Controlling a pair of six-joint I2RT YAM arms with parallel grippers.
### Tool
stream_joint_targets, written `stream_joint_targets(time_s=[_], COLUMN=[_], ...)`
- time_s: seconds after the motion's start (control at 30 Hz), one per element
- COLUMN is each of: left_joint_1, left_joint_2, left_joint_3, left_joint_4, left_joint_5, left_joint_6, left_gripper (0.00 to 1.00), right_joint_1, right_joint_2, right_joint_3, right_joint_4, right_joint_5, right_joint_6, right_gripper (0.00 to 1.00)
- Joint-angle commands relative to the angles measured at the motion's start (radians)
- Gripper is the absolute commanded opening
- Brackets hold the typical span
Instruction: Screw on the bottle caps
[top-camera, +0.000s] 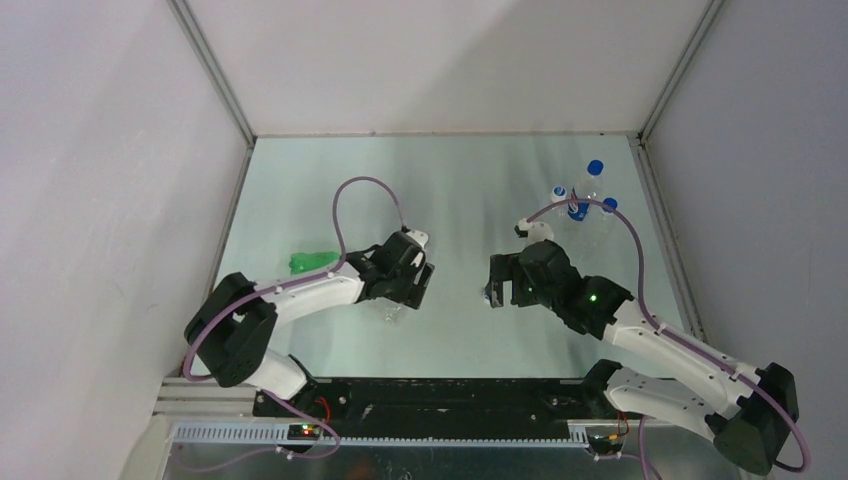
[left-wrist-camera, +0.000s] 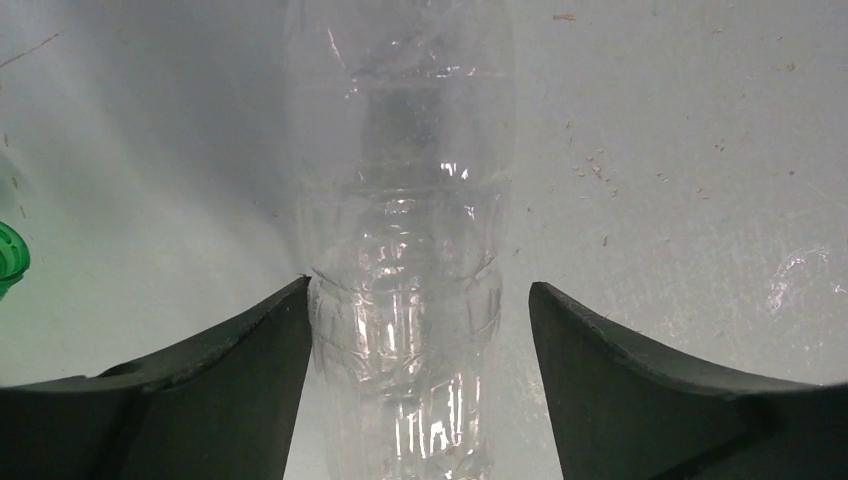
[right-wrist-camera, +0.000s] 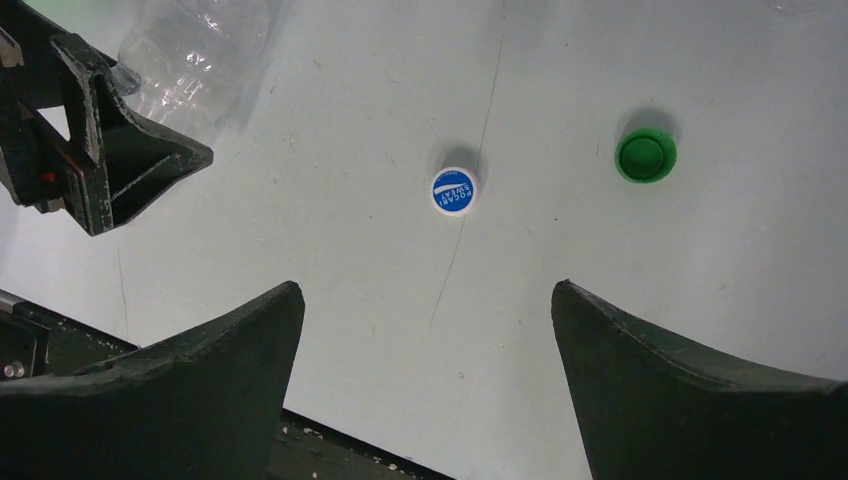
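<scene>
From above, my left gripper (top-camera: 416, 286) hangs low over the clear bottle (top-camera: 391, 313), which lies on its side on the table (top-camera: 460, 180) at the near middle. The green bottle (top-camera: 312, 262) lies to its left, close beside my left arm. My right gripper (top-camera: 493, 284) hovers to the right of centre. The blue-capped bottles (top-camera: 585, 200) stand far right, not my concern.

Through my left wrist, the clear bottle (left-wrist-camera: 405, 250) runs lengthwise between my spread fingers. The left finger (left-wrist-camera: 250, 350) sits against it or just beside it, and the right one is apart. I have not clamped it.

Through my right wrist, my jaws are wide and empty. Beyond them the white cap (right-wrist-camera: 453, 191), its top printed blue, and the green cap (right-wrist-camera: 646, 156) lie loose on the table, apart from each other.

I judge that nothing is done yet. Both caps are off, both bottles are lying down, and each pair must be grasped, mated and twisted.
</scene>
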Motion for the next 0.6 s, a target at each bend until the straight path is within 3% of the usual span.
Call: stream_joint_targets(time_s=[0.0, 0.47, 0.57], left_joint_1=[-0.028, -0.084, -0.09], left_joint_2=[-0.005, 0.028, -0.002], left_joint_3=[-0.006, -0.026, -0.036], left_joint_4=[0.05, 0.075, 0.088], left_joint_5=[-0.052, -0.094, -0.102], left_joint_6=[-0.008, -0.06, -0.053], left_gripper=[0.82, 0.68, 0.62], right_joint_1=[0.002, 0.001, 0.001], right_joint_2=[0.027, 0.169, 0.208], right_joint_3=[-0.005, 0.01, 0.022], right_joint_4=[0.076, 0.095, 0.093], right_joint_5=[0.008, -0.006, -0.02], right_joint_6=[0.019, 0.026, 0.023], right_gripper=[0.95, 0.94, 0.93])
